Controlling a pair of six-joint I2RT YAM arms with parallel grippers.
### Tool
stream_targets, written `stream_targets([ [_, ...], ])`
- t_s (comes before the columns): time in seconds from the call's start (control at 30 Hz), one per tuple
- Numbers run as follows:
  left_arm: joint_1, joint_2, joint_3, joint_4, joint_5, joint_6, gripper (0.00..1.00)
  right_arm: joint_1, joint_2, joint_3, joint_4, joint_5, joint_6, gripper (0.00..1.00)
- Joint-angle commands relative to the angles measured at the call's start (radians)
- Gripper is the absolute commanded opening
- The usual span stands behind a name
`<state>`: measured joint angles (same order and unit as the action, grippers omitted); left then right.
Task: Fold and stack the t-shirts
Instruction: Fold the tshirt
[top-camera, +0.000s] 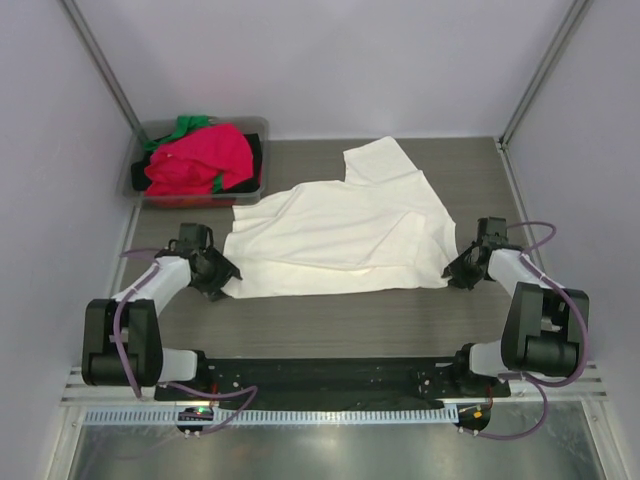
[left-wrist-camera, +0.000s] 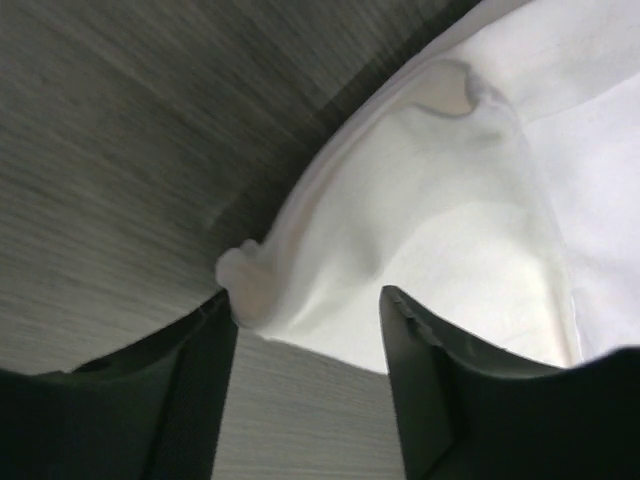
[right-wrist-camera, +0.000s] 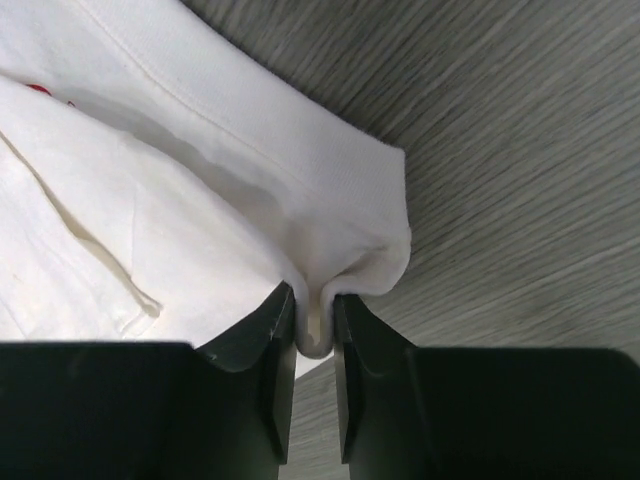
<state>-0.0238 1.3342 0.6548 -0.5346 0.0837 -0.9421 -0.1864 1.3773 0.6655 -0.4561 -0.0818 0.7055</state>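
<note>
Top external, grey bin (top-camera: 258, 130) holding pink-red, green t-shirts (top-camera: 200, 158)

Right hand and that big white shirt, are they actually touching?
Touching. The right wrist view shows the right hand pinching a fold of the cream-white t-shirt tightly between its two fingers.

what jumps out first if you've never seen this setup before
The big white shirt lies rumpled across the middle of the table. The right gripper is pinched shut on its near right corner, while the left gripper sits open around the near left corner. At the far left, a grey bin holds a bright pink-red shirt.
</note>
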Motion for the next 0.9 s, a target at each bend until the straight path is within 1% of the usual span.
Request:
stream_targets([
  [0.0,0.004,0.072,-0.046,0.137,-0.009,-0.037,0.57,-0.001,0.015,-0.015,0.048,0.007,-0.02,0.24],
  [0.03,0.004,0.083,-0.043,0.16,-0.002,-0.041,0.5,-0.001,0.025,-0.011,0.048,0.004,-0.023,0.2],
  [0.07,0.002,0.111,-0.038,0.168,0.007,-0.043,0.29,-0.002,0.034,-0.003,0.05,0.001,-0.026,0.12],
  [0.13,0.002,0.131,-0.005,0.176,0.021,-0.053,0.07,-0.002,0.075,0.046,0.04,-0.007,-0.034,0.04],
  [0.17,0.002,0.143,0.017,0.171,0.045,-0.057,0.0,-0.002,0.098,0.075,0.033,-0.018,-0.037,0.01],
  [0.2,0.001,0.157,0.043,0.151,0.057,-0.061,0.0,-0.002,0.144,0.162,-0.031,-0.029,-0.049,0.01],
  [0.23,-0.005,0.16,0.122,0.131,0.071,-0.058,0.0,-0.001,0.161,0.21,-0.064,-0.036,-0.055,0.01],
  [0.27,-0.005,0.161,0.173,0.095,0.085,-0.049,0.0,-0.001,0.158,0.259,-0.094,-0.033,-0.063,0.01],
  [0.3,-0.005,0.158,0.23,0.043,0.07,-0.032,0.0,-0.001,0.138,0.304,-0.139,-0.004,-0.069,0.01],
  [0.33,-0.004,0.125,0.334,-0.061,0.05,-0.018,0.0,-0.001,0.049,0.383,-0.16,0.023,-0.08,0.01],
  [0.37,-0.001,0.102,0.374,-0.108,0.03,0.005,0.0,0.001,0.007,0.42,-0.179,0.054,-0.086,0.01],
  [0.4,0.002,0.068,0.403,-0.172,-0.008,0.011,0.0,-0.002,-0.041,0.455,-0.222,0.077,-0.089,0.01],
  [0.43,0.011,0.013,0.429,-0.191,-0.015,0.015,0.0,-0.005,-0.066,0.523,-0.254,0.133,-0.103,0.01],
  [0.47,0.016,-0.015,0.431,-0.209,-0.015,0.023,0.0,-0.008,-0.095,0.545,-0.286,0.142,-0.109,0.01],
  [0.5,0.018,-0.035,0.425,-0.258,-0.019,0.023,0.0,-0.01,-0.104,0.551,-0.34,0.145,-0.113,0.01],
  [0.57,0.018,-0.105,0.332,-0.275,-0.016,-0.004,0.0,-0.013,-0.148,0.475,-0.365,0.146,-0.101,0.01],
  [0.6,0.018,-0.133,0.277,-0.24,-0.01,-0.026,0.0,-0.015,-0.168,0.374,-0.36,0.145,-0.089,0.01],
  [0.63,0.018,-0.168,0.153,-0.21,0.02,-0.044,0.0,-0.015,-0.188,0.323,-0.349,0.12,-0.078,0.01],
  [0.67,0.018,-0.211,0.099,-0.179,0.031,-0.055,0.0,-0.015,-0.207,0.275,-0.339,0.11,-0.057,0.01],
  [0.73,0.018,-0.231,0.005,-0.165,0.047,-0.058,0.0,-0.015,-0.242,0.167,-0.32,0.099,-0.035,0.01],
  [0.87,0.018,-0.286,-0.073,-0.2,0.039,-0.046,0.0,-0.019,-0.277,0.057,-0.329,0.116,0.032,0.01],
])
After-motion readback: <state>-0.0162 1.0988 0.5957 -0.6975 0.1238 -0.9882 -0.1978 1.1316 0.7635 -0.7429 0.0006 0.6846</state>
